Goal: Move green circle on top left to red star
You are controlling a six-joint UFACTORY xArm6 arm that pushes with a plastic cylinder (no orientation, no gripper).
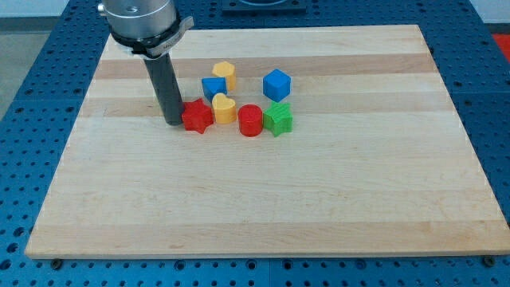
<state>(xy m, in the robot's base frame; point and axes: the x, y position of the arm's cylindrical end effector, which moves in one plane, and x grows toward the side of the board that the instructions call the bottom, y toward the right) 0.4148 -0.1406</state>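
Down on the worktop [263,199], my tip [174,122], a bare rod end holding nothing, touches the left side of the red star [197,116], upper left of centre. I cannot see a green circle; a green star [278,119] touches the red cylinder [250,120].

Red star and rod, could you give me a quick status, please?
My tip touching red star's left side. No green circle seen; only green star. Yellow block beside red star.
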